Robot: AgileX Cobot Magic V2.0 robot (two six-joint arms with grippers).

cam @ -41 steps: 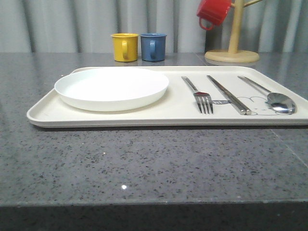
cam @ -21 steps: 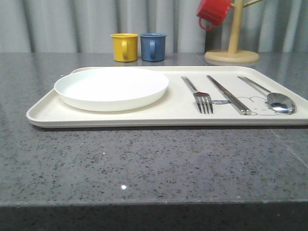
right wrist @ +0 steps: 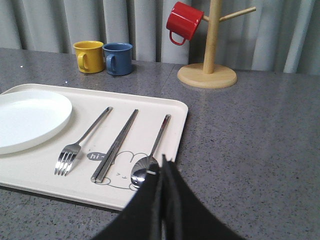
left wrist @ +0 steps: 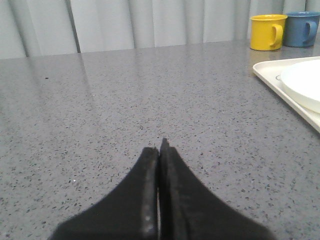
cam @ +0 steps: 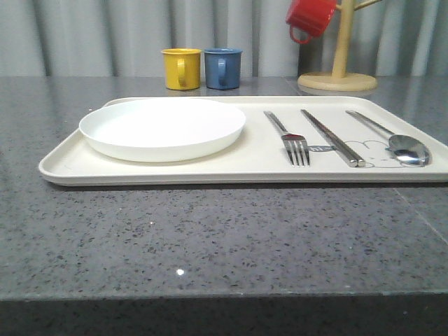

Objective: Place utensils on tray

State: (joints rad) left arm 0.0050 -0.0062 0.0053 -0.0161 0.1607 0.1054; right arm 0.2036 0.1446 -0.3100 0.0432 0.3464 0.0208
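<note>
Nothing has moved: fork (cam: pixel 293 139), chopsticks (cam: pixel 333 137) and spoon (cam: pixel 399 142) lie on the tray (cam: pixel 175 171), "hi" legible; both grippers (left wrist: pixel 159 150) (right wrist: pixel 161 167) pinched closed, empty.

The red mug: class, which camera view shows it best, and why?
The right wrist view: the red mug appears whole, hanging on a peg of the wooden mug tree. The front view cuts off its top at the picture's edge.
</note>
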